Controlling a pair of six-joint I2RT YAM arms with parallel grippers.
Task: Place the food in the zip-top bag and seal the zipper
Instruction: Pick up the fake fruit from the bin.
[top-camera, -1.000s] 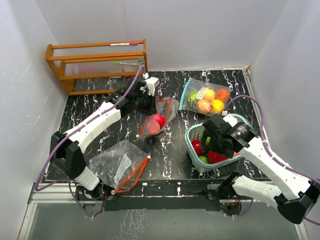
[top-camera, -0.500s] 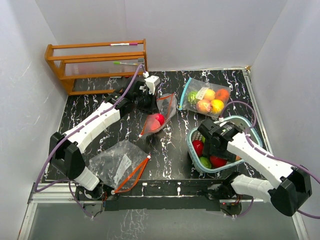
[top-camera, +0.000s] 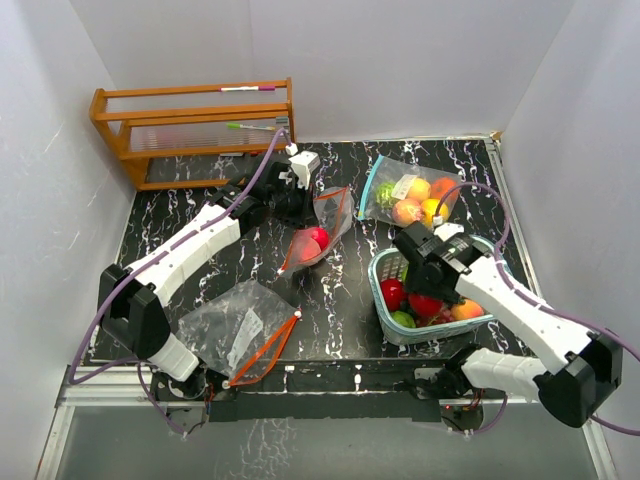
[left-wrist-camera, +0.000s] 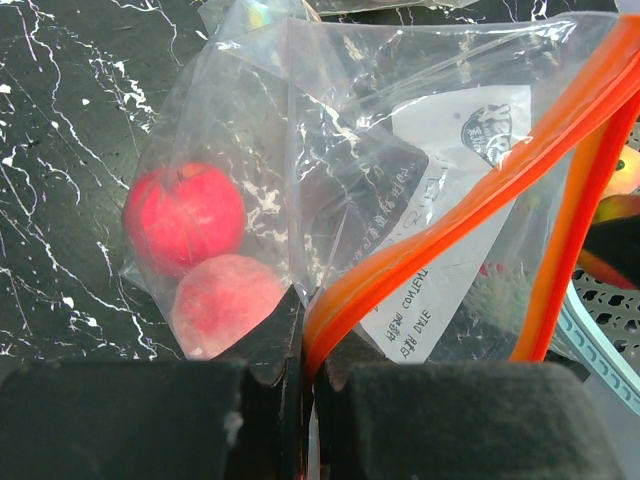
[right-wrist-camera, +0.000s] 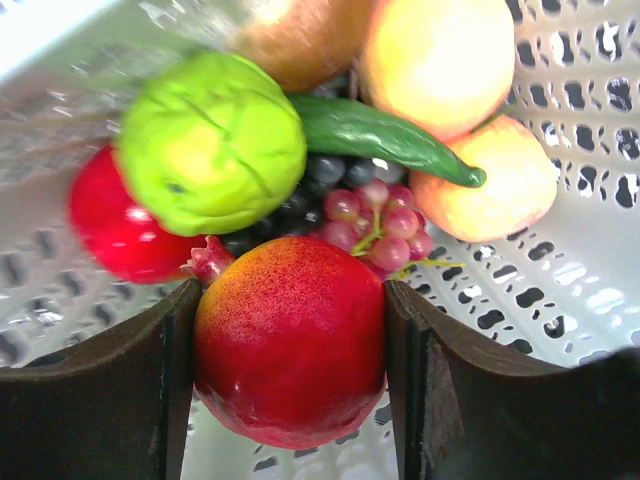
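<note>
Top external view: two arms work over a black marbled table (top-camera: 170, 215). The left jaws are together, pinched on the orange zipper strip of a clear zip-top bag (top-camera: 332, 210) that extends away from them. The right jaws sit inside a teal basket (top-camera: 377, 272). Beyond the right jaws lies a second bag (top-camera: 372, 195), filled with yellow, orange and peach fruits. An empty bag (top-camera: 235, 325) with an orange zipper lies well behind the left jaws, near that arm's base. A wooden rack (top-camera: 195, 125) stands beyond the left jaws, against the wall.

Left wrist view: the orange strip runs out from between the closed jaws, up and to the right. Ahead of the jaws and to their left, inside the held bag, a red apple (left-wrist-camera: 185, 218) and a pink peach (left-wrist-camera: 225, 305) touch each other. A white printed label (left-wrist-camera: 455, 190) shows through the plastic, ahead and to the right.

Right wrist view: the jaws are clamped on a red-and-yellow fruit (right-wrist-camera: 290, 340), one pad pressed against each of its sides. Whether it is raised off the basket floor cannot be told. Directly ahead of the jaws lie a bunch of pink grapes (right-wrist-camera: 375, 215) and a green pepper (right-wrist-camera: 380, 135). Ahead and to the left lie a lime-green fruit (right-wrist-camera: 215, 140) and a red fruit (right-wrist-camera: 115, 225). Ahead and to the right are two peach-coloured fruits (right-wrist-camera: 490, 185).
</note>
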